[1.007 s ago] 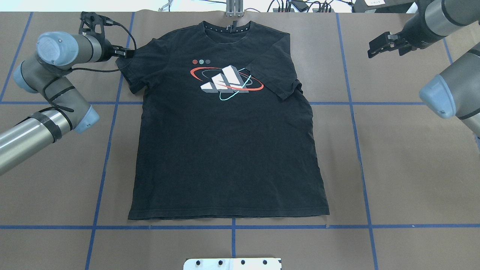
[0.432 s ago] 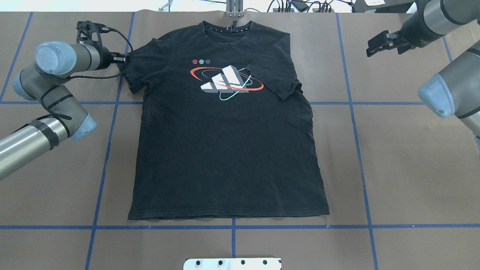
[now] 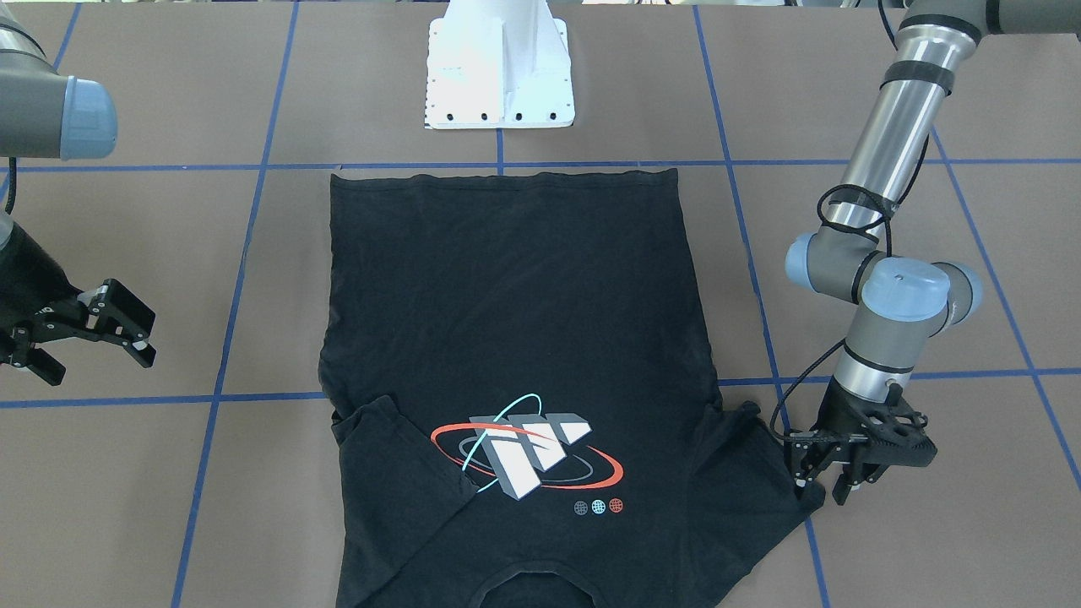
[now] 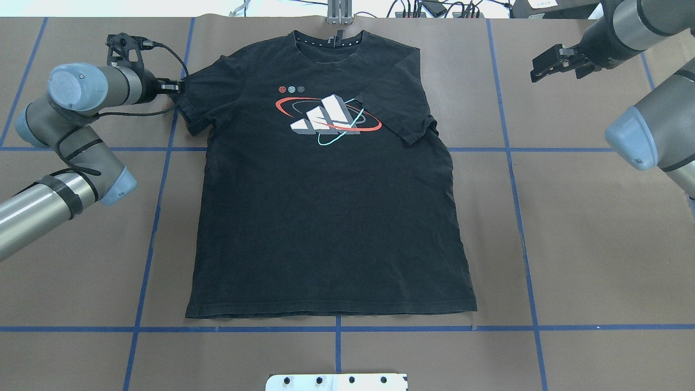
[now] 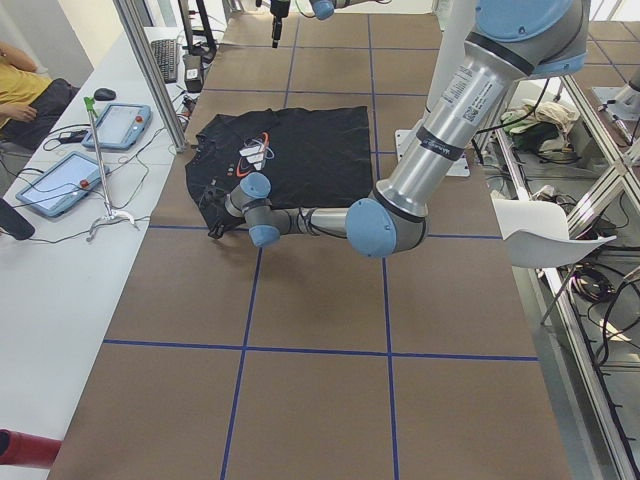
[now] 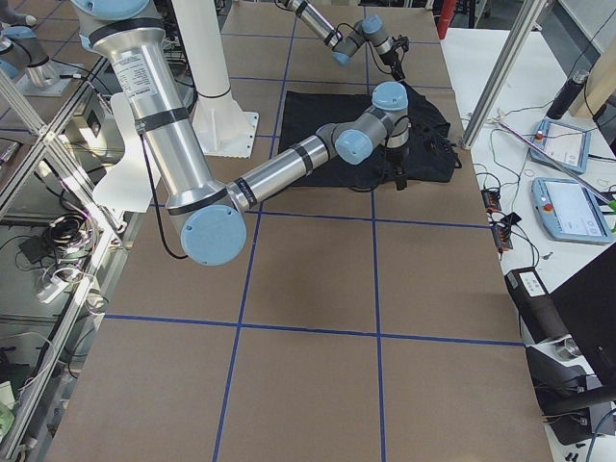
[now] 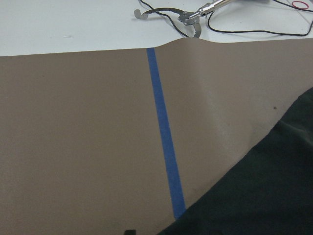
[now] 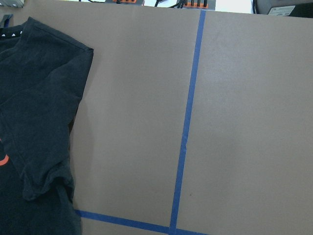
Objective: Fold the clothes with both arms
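— What's biggest here?
— The brown paper-covered table with blue tape lines (image 4: 570, 217). The black short-sleeved T-shirt with the grey-white block graphic (image 4: 326, 228) lies flat at its middle, front up, collar away from the robot's base.
— Sleeves?
— One folded sleeve (image 4: 399, 111) lies in over the chest; the other sleeve (image 4: 190, 106) is spread out.
— The arms?
— The silver-grey left arm (image 4: 70, 103) reaches that spread sleeve. Its black left gripper (image 3: 820, 491) sits low at the sleeve's edge, fingers parted, gripping nothing.
— And opposite?
— The silver-grey right arm (image 4: 651, 130) holds the black right gripper (image 3: 97, 359) well apart from the shirt, spread wide, empty.
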You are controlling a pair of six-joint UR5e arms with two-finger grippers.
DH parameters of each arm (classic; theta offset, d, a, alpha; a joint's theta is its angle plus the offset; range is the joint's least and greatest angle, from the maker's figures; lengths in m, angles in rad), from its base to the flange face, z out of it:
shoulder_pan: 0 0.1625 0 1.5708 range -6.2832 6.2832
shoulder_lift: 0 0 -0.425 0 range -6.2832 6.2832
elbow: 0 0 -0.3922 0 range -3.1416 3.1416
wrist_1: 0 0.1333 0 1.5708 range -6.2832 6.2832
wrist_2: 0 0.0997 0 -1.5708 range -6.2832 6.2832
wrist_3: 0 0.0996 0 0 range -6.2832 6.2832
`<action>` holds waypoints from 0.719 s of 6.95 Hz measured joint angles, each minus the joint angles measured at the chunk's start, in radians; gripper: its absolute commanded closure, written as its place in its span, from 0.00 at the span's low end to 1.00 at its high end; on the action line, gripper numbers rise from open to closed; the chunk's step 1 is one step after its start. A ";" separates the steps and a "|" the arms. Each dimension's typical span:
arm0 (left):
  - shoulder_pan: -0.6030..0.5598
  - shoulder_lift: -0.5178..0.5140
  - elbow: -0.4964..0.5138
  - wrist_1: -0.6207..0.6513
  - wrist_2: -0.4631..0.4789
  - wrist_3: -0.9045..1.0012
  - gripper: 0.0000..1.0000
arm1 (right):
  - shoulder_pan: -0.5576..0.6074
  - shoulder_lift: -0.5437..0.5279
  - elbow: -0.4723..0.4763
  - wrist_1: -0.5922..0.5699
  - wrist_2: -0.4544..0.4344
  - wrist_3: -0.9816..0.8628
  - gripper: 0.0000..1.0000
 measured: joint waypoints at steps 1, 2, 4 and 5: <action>0.000 0.003 0.000 -0.005 0.000 -0.002 0.62 | 0.000 0.000 0.000 0.000 0.000 0.000 0.00; 0.000 0.004 0.001 -0.009 0.000 -0.004 0.66 | 0.000 0.000 0.000 0.001 0.000 0.000 0.00; 0.000 0.007 0.000 -0.011 0.000 -0.005 0.74 | 0.000 0.000 -0.001 0.001 -0.001 0.000 0.00; 0.000 0.008 0.000 -0.011 0.000 -0.006 0.84 | 0.000 0.000 -0.002 0.002 -0.001 0.000 0.00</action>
